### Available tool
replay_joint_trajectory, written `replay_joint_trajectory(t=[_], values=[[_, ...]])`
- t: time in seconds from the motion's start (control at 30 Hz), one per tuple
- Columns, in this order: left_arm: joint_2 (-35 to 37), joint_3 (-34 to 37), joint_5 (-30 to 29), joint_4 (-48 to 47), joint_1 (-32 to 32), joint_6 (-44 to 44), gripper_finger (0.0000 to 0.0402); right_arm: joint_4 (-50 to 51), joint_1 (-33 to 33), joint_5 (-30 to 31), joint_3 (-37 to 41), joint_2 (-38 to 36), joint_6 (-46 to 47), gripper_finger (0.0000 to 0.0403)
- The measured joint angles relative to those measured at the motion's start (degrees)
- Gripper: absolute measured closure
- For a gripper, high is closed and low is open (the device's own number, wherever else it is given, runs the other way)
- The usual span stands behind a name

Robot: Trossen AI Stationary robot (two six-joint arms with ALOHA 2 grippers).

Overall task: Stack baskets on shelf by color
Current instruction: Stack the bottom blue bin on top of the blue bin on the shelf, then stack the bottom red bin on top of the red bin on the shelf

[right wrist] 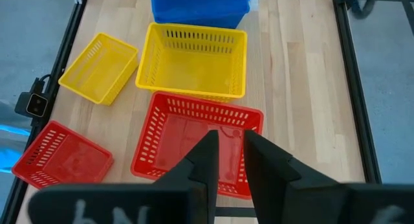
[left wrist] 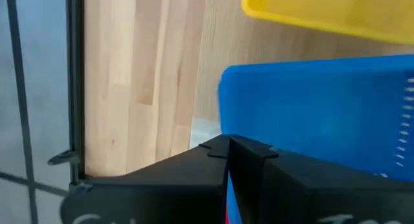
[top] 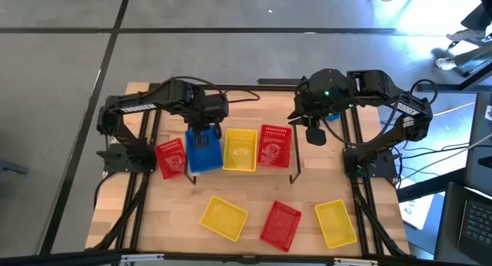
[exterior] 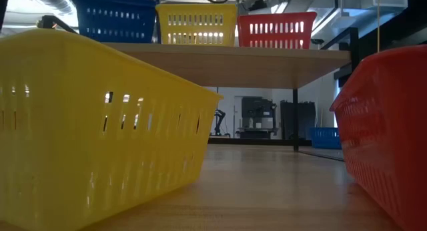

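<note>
At the left end of the low light-wood shelf on black legs, the left gripper has its two dark fingers pressed together on the rim of a blue perforated plastic basket, gripping it as it sits on the board. Just beside that blue one on the shelf stand a yellow mesh basket and then a red mesh basket, the three in a row. A second red basket lies tilted off the shelf's left end, close against the blue one.

Over the back right corner of the shelf the right gripper hangs with its fingers a small gap apart, holding nothing (the red basket on the shelf lies below it, untouched).

On the larger wooden tabletop, nearer the front, lie three loose baskets, well apart: another yellow basket, a third red basket and a yellow one at the right.

Only the low view shows the shelf's underside; it also shows one more blue basket far back on the table, beyond the shelf leg; neither gripper appears there. Only the left wrist view shows the closed fingers meeting on the blue rim.
</note>
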State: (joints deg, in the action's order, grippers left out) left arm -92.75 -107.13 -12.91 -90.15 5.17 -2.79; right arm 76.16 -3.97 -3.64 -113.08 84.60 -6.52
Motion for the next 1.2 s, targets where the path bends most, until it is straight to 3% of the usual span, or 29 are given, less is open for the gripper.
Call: replay_joint_trajectory(t=[0.3, 0.53, 0.93, 1.2], values=[[0.95, -4.42, 0.16, 0.11, -1.30, -1.55, 0.0401, 0.13, 0.11, -0.06, 0.00, 0.00, 0.18, 0.0334], [1.33, -7.14, 6.11, 0.15, -7.52, -1.34, 0.0401, 2.84, 4.65, -2.47, 0.00, 0.00, 2.31, 0.0340], [3.08, -7.17, 4.00, 0.11, -16.67, -4.33, 0.0401, 3.01, 22.33, -0.91, 0.00, 2.49, 28.08, 0.0367], [4.59, -7.16, 4.02, 0.14, -18.72, -4.43, 0.0401, 7.85, 30.77, -0.85, 0.03, 9.98, 46.86, 0.0381]])
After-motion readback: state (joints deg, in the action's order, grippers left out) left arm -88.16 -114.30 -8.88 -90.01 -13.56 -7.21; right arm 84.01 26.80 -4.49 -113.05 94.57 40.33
